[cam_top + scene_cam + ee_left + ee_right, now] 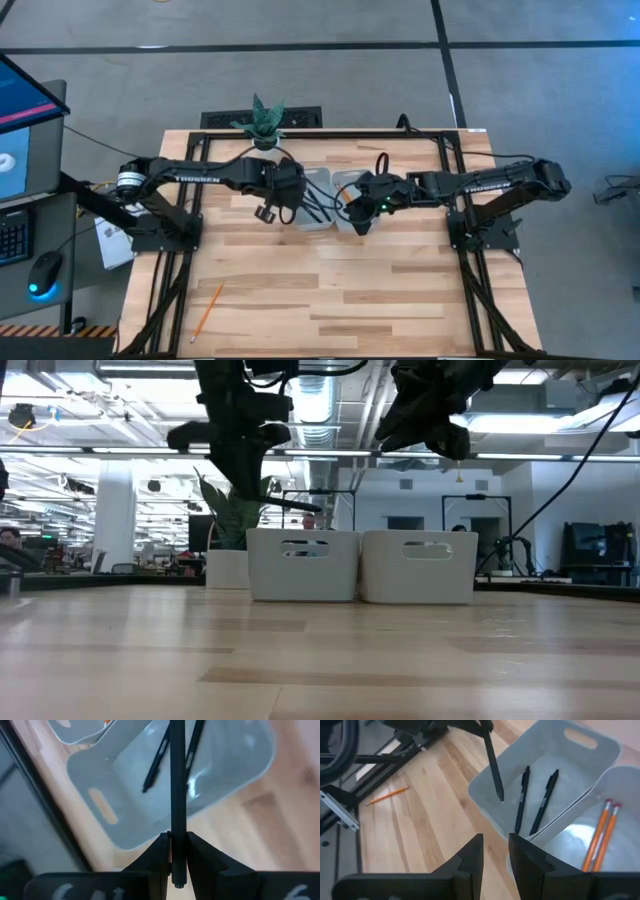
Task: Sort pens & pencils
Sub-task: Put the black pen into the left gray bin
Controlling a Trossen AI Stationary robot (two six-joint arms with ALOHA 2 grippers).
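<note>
My left gripper is shut on a black pen, which hangs over the near left rim of the left white bin. Two more pens lie in that bin. In the right white bin lie two orange pencils. A third pencil lies flat on the table near the front left. My right gripper hovers above the bins, open, with nothing between its fingers. My left gripper pinches the pen near its upper end between its two fingers. A short stub shows behind them. They come from above, slanting down. The pen is lifted clear and slants down past them, its tip over the left bin's rim.
A potted plant stands at the table's far edge behind the bins. The arms' black frame rails run along the left and right sides. Bare wood lies between the bins and the front edge.
</note>
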